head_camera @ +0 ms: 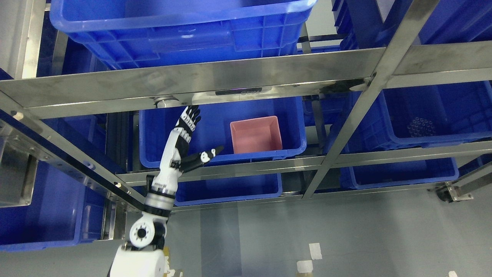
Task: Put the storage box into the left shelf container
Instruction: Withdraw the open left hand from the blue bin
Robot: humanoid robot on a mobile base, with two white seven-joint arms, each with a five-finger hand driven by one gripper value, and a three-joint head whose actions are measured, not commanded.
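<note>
We record the storage box (256,134) as a small pink plastic tub, square in outline, open-topped, with smooth matte walls and a thin rim. It sits inside the blue shelf container (223,130), toward that crate's right end and near its front wall. The container is a rectangular moulded plastic crate with a rolled lip and a glossy inner floor.

The left hand (184,142) stands over the container's left portion, well apart from the pink box. We see its four fingers (192,114) extended upward and the thumb (211,153) splayed out to the right; it grips nothing. The hand has white shell segments with black joints and black tips. Its forearm (163,184) is white with a silver and black wrist collar, rising from a round white joint at the lower left. The right arm does not appear.

The shelf frame (192,82) is brushed stainless steel: flat rails, with one diagonal upright (346,127) crossing at right. We note smudges on the upper rail.

Blue crates counted in clear view: one ribbed crate (180,27) on the tier above, one right crate (434,115) holding a cluster of small clear round items we cannot identify, two lower crates (226,188) beneath, and one at far left (42,215). Further blue crates at the upper right are cut off.

The floor (346,238) is plain grey, with three pale squares that look like tape near the bottom edge.
</note>
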